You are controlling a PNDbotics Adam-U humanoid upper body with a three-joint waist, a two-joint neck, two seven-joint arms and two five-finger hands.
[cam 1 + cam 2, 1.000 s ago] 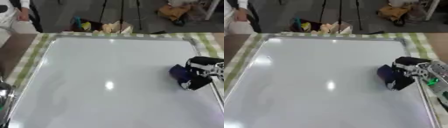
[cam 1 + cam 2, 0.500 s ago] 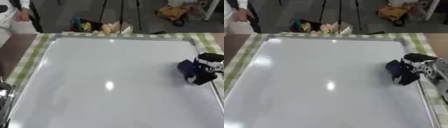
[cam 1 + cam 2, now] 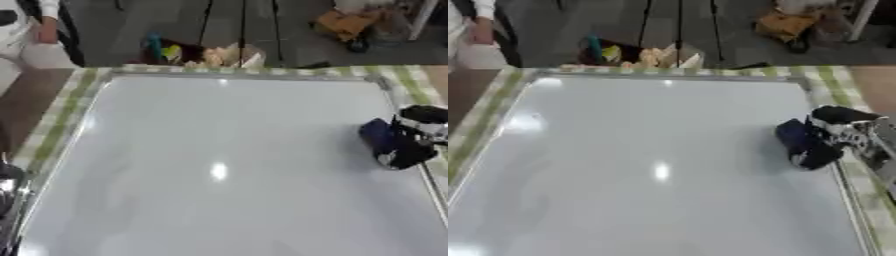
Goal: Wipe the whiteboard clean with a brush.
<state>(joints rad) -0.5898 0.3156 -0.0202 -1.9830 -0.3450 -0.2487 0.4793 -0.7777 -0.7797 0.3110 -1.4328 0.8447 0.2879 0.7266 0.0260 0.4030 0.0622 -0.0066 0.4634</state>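
A large whiteboard (image 3: pixel 219 165) with a silver frame lies flat and fills most of both views; I see no marks on its surface. A dark blue brush (image 3: pixel 802 143) rests on the board near the right edge. My right hand (image 3: pixel 846 131) comes in from the right with its fingers curled round the brush. A sliver of my left arm shows at the lower left edge of the left eye view; the left hand itself is out of sight.
A green-and-white checked cloth (image 3: pixel 61 112) lies under the board and shows along its left, far and right sides. Beyond the far edge on the floor are tripod legs, bags (image 3: pixel 206 54) and a person at the far left.
My right hand and the brush slid to the right and slightly away from me. The board looks the same.
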